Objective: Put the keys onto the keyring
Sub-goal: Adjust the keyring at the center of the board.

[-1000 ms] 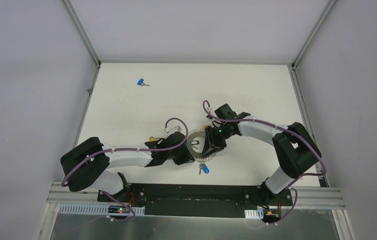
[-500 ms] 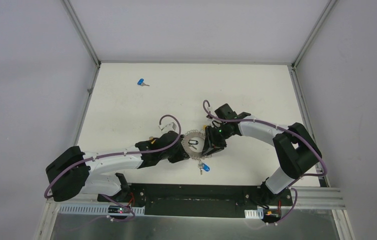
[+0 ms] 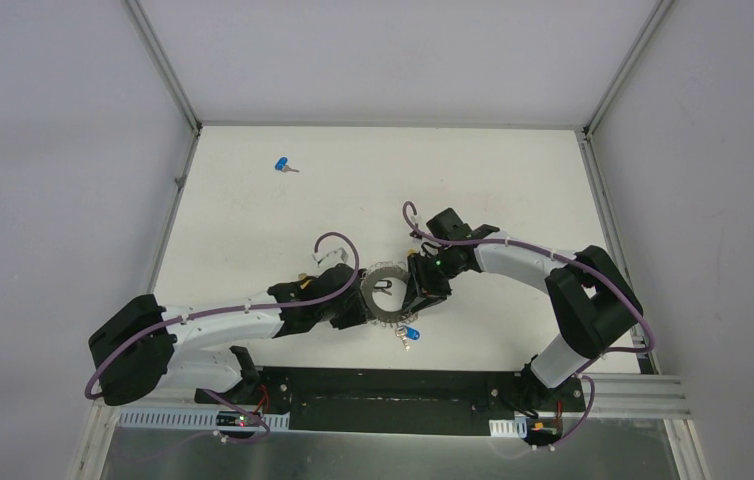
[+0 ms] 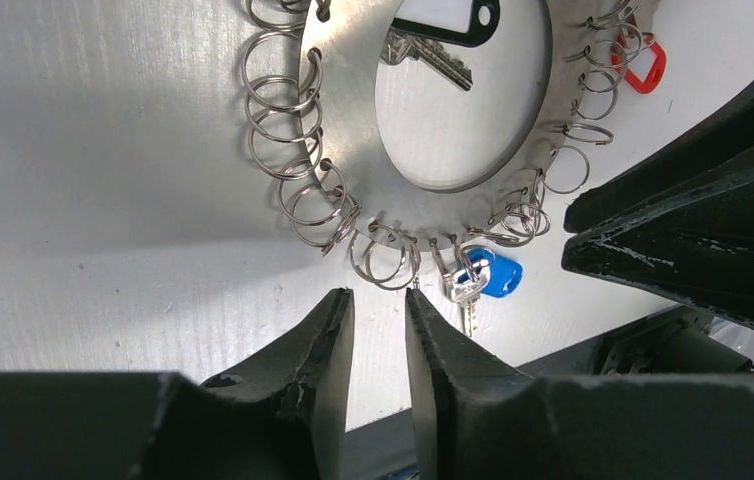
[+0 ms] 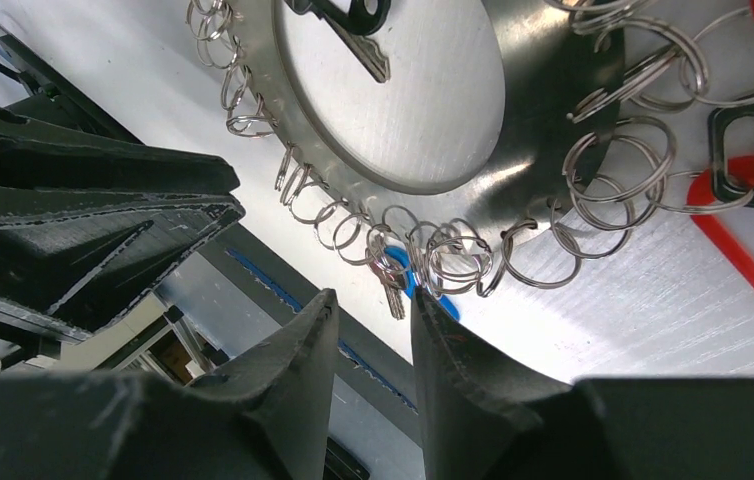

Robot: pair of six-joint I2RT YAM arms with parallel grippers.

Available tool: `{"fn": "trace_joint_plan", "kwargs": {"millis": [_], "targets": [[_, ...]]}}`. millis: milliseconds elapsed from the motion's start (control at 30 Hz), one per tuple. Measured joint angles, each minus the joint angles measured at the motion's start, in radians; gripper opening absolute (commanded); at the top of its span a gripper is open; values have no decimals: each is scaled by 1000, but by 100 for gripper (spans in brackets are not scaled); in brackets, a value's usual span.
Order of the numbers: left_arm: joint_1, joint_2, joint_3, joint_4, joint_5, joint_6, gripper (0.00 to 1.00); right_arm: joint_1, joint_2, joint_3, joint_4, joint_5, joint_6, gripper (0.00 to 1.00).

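The keyring (image 3: 390,271) is a flat grey metal ring fringed with small wire rings, lying on the white table between both arms. A blue-headed key (image 3: 412,334) hangs from a wire ring at its near edge, also seen in the left wrist view (image 4: 501,274) and the right wrist view (image 5: 403,265). Another blue key (image 3: 281,165) lies loose at the far left. My left gripper (image 4: 378,300) is just short of the keyring (image 4: 343,120), its jaws a narrow gap apart with nothing between. My right gripper (image 5: 368,305) stands open and empty at the keyring's (image 5: 543,120) near right edge.
A black tag with a key (image 4: 443,18) lies inside the keyring's hole. A red tag (image 4: 645,62) lies beside the ring's right side. The black base plate (image 3: 393,385) runs along the table's near edge, just below the ring. Grey walls enclose the table.
My left arm has stretched out, its elbow swinging left and lower. The keyring shifted slightly left. The right arm has hardly moved.
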Motion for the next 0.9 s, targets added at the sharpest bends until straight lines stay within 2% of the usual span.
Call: {"fn": "trace_joint_plan", "kwargs": {"millis": [133,233,700,900], "targets": [[0,6,0,-4,0,-5,38,1,0,0,-1,0,0,36],[0,21,1,-5,1,-3,39,2,0,0,-1,0,0,36],[0,95,119,-59,23,51,36,8,0,5,-6,2,0,36],[11,92,132,-99,33,76,36,39,32,84,-13,5,0,36]]}}
